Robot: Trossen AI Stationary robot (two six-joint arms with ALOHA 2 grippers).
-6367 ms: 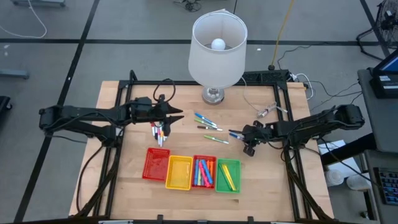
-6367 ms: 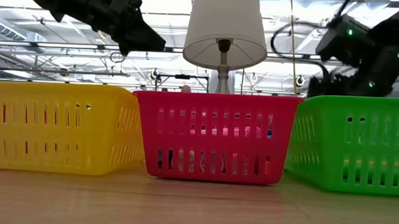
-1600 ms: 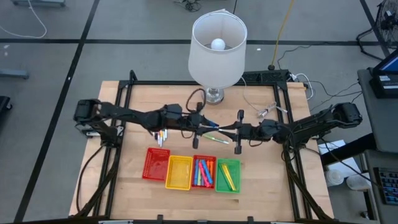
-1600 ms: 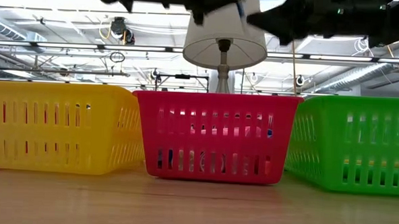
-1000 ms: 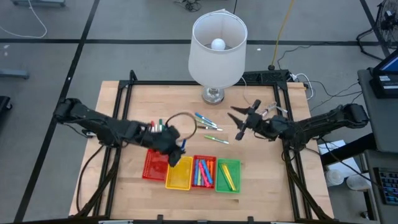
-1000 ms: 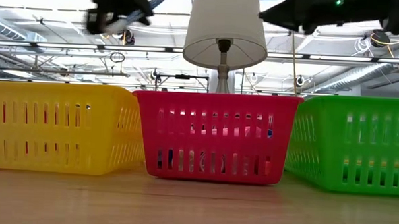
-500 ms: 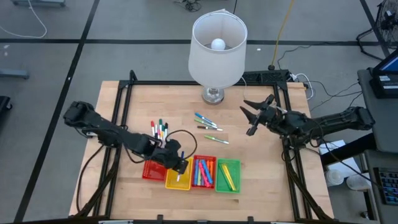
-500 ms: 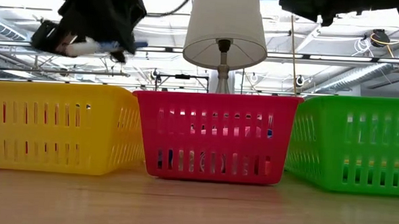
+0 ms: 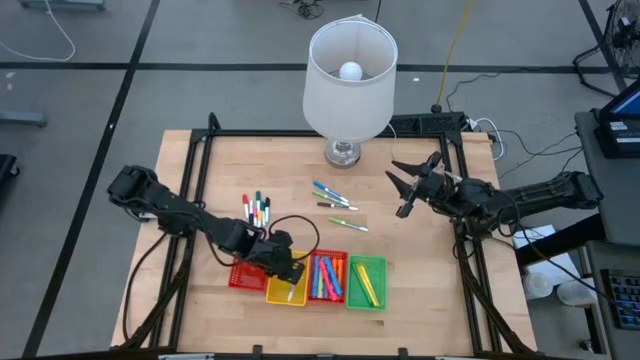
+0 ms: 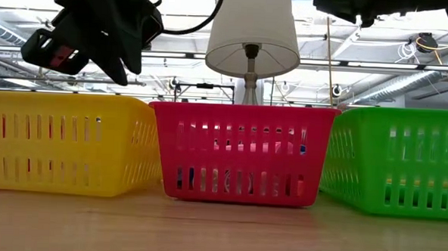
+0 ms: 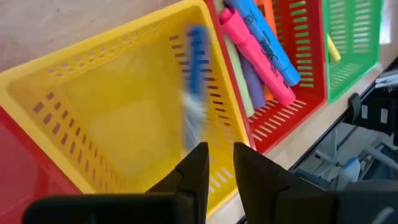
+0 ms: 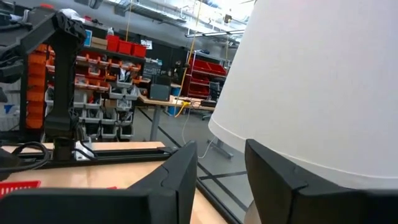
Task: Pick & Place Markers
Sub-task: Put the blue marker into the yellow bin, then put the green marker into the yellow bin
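- The left gripper (image 11: pixel 214 163) was poised over the yellow slotted plastic tray (image 11: pixel 118 118), jaws parted with nothing between them; a blurred blue-and-white marker (image 11: pixel 194 84) was seen inside it.
- The right gripper (image 9: pixel 404 186) was held near the white-shaded lamp (image 9: pixel 350 70), jaws apart and empty.
- Thin loose markers (image 9: pixel 335 206) lay on the wooden table (image 9: pixel 440 290); judged light, rigid, slick, best pinched mid-barrel.

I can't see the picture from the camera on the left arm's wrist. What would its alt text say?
A blurred blue-and-white marker drops into the yellow mesh plastic tray, just beyond the left gripper, whose two dark fingers stand slightly apart with nothing between them. Beside it, a red mesh tray holds pink, blue and other highlighter markers, and a green mesh tray lies past that.
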